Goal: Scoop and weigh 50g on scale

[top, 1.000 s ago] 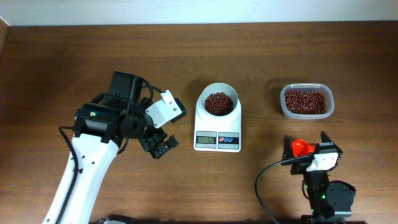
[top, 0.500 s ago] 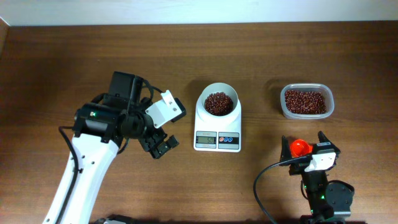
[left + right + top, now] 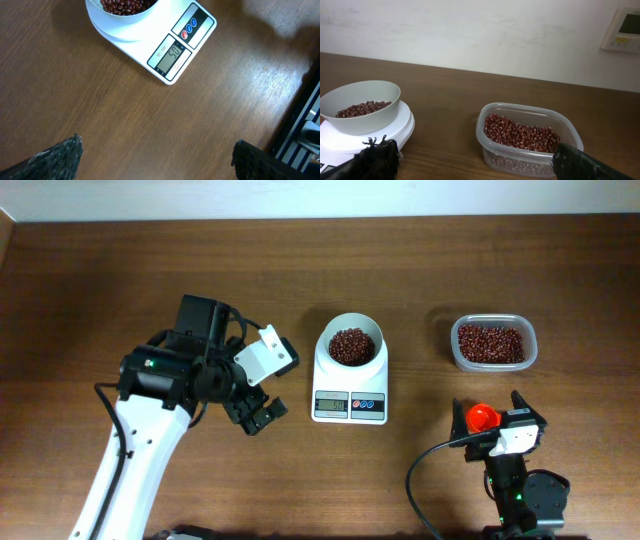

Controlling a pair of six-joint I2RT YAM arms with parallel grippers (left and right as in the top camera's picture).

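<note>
Beans (image 3: 351, 345) lie in the bowl (image 3: 365, 120) on the scale (image 3: 350, 380); the display (image 3: 172, 52) appears on target. Left end effector (image 3: 262, 416) and right end effector (image 3: 477, 165) are released and empty. Weighing appears complete.

Speaker one: How is the scene lit?

Speaker two: Brightly and evenly from above. Shadows on the brown table (image 3: 400, 270) are short and soft.

Speaker one: Any glare or blur?

Speaker two: The left wrist view shows a mild sheen on the wood beside the sharply focused white scale (image 3: 150, 45). The dark fingertips (image 3: 55, 160) at its bottom edge look blurred. The pale wall (image 3: 470, 30) appears slightly washed out.
</note>
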